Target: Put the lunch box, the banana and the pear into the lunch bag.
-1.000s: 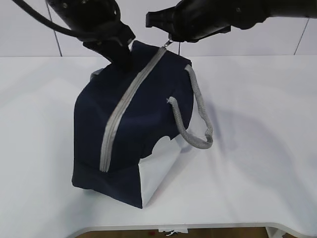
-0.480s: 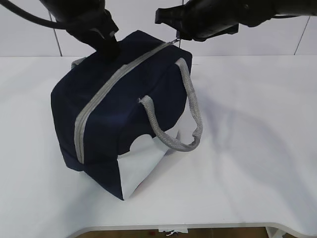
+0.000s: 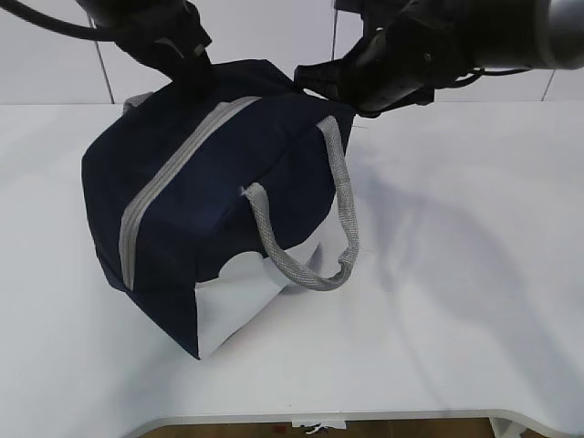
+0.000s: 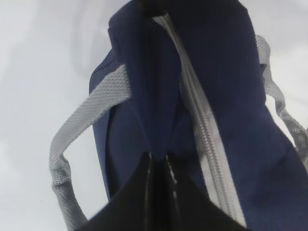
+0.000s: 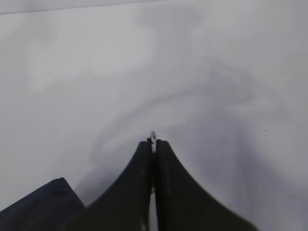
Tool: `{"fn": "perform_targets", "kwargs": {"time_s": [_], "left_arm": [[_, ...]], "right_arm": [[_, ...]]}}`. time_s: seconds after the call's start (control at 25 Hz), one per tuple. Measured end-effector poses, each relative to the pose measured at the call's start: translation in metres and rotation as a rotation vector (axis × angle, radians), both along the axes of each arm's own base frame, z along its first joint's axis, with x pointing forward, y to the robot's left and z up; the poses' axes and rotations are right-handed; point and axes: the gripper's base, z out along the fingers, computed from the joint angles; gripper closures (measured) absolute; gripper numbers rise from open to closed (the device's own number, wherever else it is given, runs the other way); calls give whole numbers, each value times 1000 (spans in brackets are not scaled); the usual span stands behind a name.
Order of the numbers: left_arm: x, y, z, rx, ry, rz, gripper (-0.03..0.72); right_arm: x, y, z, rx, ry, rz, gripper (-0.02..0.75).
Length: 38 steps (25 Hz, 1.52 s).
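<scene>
The navy lunch bag [image 3: 228,182] lies tilted on the white table, with its grey zipper [image 3: 173,173] closed along the top. One grey handle [image 3: 342,201] hangs toward the front above the white patch [image 3: 242,301]. My left gripper [image 3: 196,80] is shut on a fold of the bag's fabric at its far top edge; the left wrist view shows the gripper [image 4: 158,156] pinching navy cloth beside the zipper [image 4: 202,120]. My right gripper [image 3: 306,75] is shut on the zipper pull at the bag's far right end, and a metal sliver shows between its tips [image 5: 153,140]. The lunch box, banana and pear are out of view.
The white table [image 3: 474,274] stretches right and in front of the bag, with its front edge near the bottom of the exterior view. A white wall stands behind. A navy corner of the bag [image 5: 43,207] shows at the lower left of the right wrist view.
The bag has tipped from standing steeply on end to lying lower and flatter, shifting left. The right gripper came down with it and the left one rose a little, both still holding its far end.
</scene>
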Motion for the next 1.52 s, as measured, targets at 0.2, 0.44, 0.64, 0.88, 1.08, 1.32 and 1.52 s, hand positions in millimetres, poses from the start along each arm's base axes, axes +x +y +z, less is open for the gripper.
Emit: {"fn": "perform_targets", "kwargs": {"time_s": [0.2,0.44,0.64,0.88,1.08,1.32,1.52], "left_arm": [[-2,1,4,-4,-9,-2,691],[-3,1,4,-5,-8,-4,691],[-3,1,4,-7,-5,-5,691],[1,-3,-5,-13,31,-7,691],[6,-7,-15,-8,59,-7,691],[10,-13,-25,-26,100,-11,653],[10,-13,-25,-27,98,-11,469]], "right_arm": [[2,2,-14,19,47,-13,737],[2,3,-14,31,55,-14,737],[2,3,-15,20,66,-13,737],[-1,-2,-16,-40,95,-2,737],[-2,-6,-14,-61,113,-13,698],[-3,-9,-13,-77,121,-20,480],[-6,-12,-10,-91,138,-32,391]]}}
